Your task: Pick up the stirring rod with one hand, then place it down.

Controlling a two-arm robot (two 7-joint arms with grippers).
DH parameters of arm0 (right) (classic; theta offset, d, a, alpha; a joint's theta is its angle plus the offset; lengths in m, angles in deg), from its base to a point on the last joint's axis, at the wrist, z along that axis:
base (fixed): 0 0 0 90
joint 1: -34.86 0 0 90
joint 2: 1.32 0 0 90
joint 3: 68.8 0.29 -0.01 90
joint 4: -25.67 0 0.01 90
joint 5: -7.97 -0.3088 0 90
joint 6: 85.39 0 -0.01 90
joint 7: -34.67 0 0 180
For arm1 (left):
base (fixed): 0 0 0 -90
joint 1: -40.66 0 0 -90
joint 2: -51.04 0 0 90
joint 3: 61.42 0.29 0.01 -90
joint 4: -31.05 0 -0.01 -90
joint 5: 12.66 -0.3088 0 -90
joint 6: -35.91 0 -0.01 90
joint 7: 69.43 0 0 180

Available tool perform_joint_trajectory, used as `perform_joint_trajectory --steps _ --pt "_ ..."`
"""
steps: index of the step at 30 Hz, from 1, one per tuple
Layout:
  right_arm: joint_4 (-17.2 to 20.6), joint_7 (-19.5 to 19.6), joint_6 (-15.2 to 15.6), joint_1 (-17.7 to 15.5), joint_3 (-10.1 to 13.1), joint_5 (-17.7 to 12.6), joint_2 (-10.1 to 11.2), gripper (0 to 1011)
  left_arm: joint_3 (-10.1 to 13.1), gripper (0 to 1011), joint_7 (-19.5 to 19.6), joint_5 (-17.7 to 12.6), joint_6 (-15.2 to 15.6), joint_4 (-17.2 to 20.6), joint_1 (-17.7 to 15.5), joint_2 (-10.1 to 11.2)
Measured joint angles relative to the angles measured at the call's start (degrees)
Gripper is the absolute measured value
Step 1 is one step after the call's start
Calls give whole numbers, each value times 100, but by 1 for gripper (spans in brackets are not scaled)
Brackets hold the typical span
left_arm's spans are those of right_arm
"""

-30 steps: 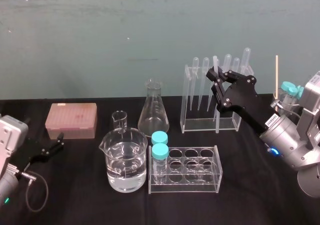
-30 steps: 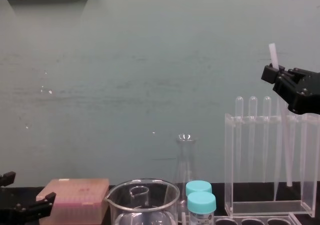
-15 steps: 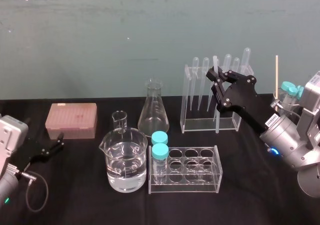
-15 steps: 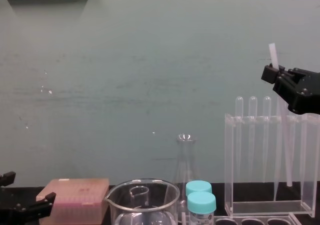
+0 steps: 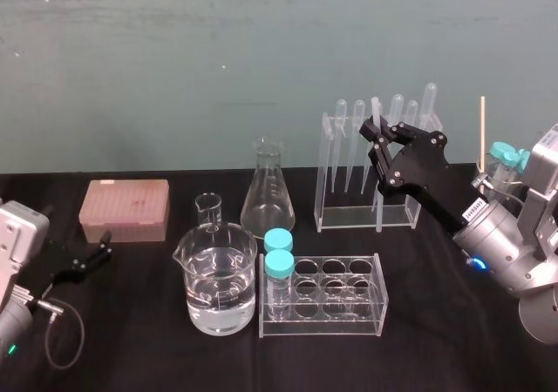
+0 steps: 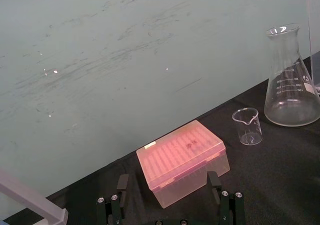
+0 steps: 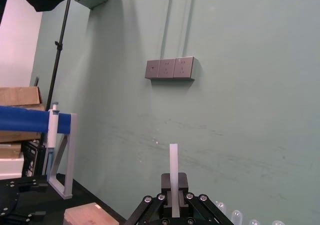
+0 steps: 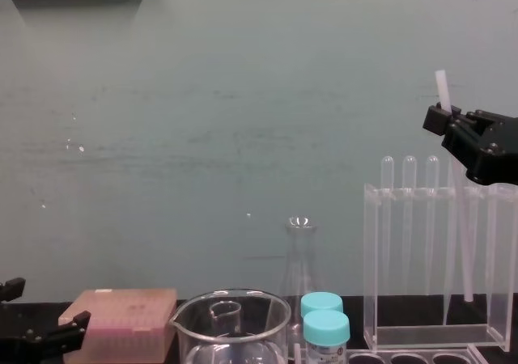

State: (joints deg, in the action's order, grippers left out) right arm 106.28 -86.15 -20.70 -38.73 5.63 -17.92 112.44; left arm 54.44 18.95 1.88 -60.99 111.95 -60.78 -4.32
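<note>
Now the right gripper clamps the stirring rod near its top end. The rod is almost upright, and most of its length hangs below the jaws, by the clear rack, so placing it probably means lowering it. The left gripper, jaws apart and empty, sits far off.

stirring rod: translucent whitish
right tool: black
left tool: black
table: black
tip box: pink
vial caps: turquoise
beaker: clear, colourless
wall: pale green, faint scuff streaks
</note>
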Motion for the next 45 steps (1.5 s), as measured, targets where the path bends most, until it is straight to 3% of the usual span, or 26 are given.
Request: perform_joint_trajectory --steps 29,37,45 --pt "-21 -340 143 -37 203 -44 -115 69 0 1000 0 0 0 0 0 0" --pt "17 -545 299 -78 116 -155 -47 69 0 1000 0 0 0 0 0 0" --pt "-245 -706 316 2 -60 -144 -23 69 0 1000 0 0 0 0 0 0"
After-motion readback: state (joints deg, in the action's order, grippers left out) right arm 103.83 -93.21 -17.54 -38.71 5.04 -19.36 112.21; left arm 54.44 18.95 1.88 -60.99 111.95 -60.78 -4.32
